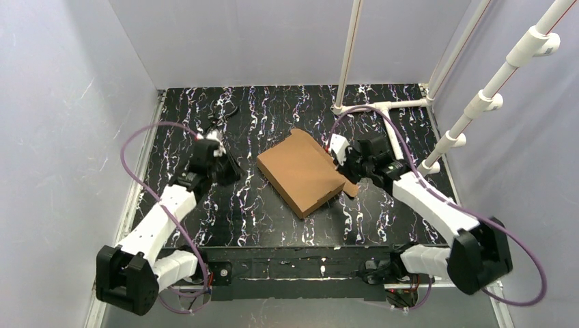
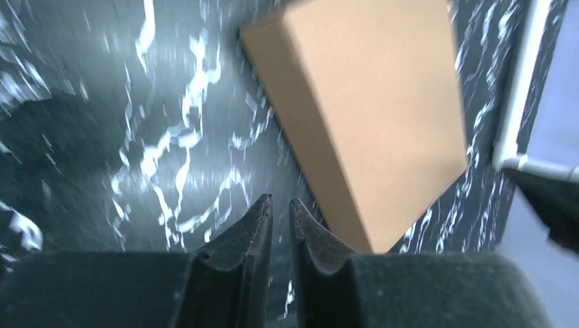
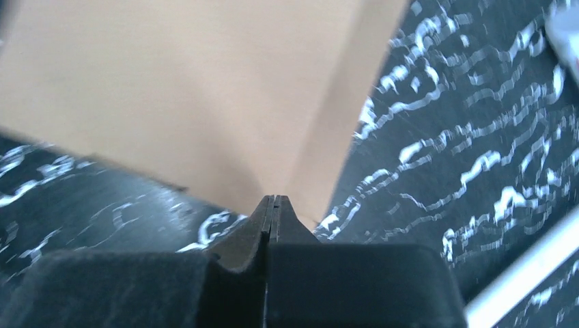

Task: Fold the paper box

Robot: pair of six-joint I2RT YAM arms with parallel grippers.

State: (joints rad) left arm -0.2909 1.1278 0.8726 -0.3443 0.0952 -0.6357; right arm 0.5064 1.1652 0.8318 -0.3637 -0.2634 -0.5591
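The box (image 1: pixel 300 171) lies on the table (image 1: pixel 273 219) between the two grippers. It is ahead and to the right of the left gripper (image 2: pixel 278 201), apart from it. It lies directly ahead of the right gripper (image 3: pixel 273 199), at its fingertips. A pipe (image 3: pixel 526 270) lies to that gripper's right.

The paper box (image 2: pixel 382 102) is seen lying closed on the black marbled table (image 2: pixel 136 137). Just left of its near corner, the left gripper (image 2: pixel 280 205) is held with fingertips narrowly parted, nothing between them. A white pipe (image 2: pixel 526 82) is seen right of the box.
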